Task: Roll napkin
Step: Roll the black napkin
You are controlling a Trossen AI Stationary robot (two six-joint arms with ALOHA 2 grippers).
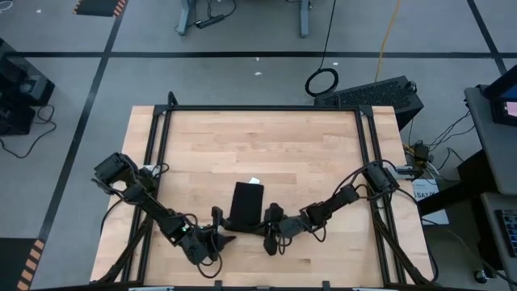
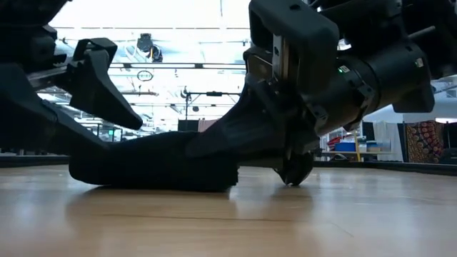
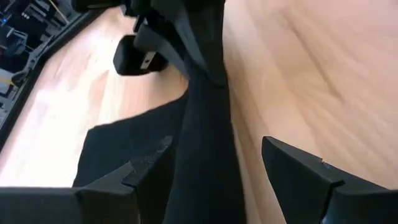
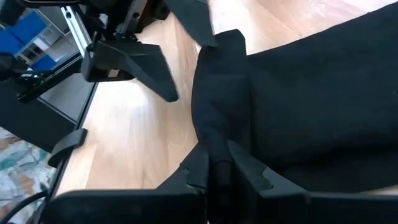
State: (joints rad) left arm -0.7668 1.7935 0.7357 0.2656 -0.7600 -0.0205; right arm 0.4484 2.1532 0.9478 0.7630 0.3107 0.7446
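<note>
The black napkin [image 1: 246, 200] lies on the wooden table [image 1: 307, 145], its white tag [image 1: 254, 180] at the far edge. Its near edge is gathered into a thick roll [image 3: 205, 143] that runs left to right. My right gripper [image 1: 268, 226] is shut on the roll's right end. At the roll's left end my left gripper [image 1: 222, 229] stands open, one finger on each side of the roll. In the low view the napkin [image 2: 153, 168] rests on the tabletop, with my right gripper [image 2: 228, 139] on it. My left gripper has one open finger [image 3: 152, 177] close against the roll; I cannot tell whether it touches. My right gripper pinches the roll's right end [image 4: 217, 134] between its two fingers. It comes slanting down from the table's right, along the roll. The roll lies on the table; how many layers are pinched does not show.
A black metal frame [image 1: 258, 108] runs along the table's far edge and down both sides. Bare wood lies beyond the napkin toward the far edge. The arms come in from the table's left and right edges.
</note>
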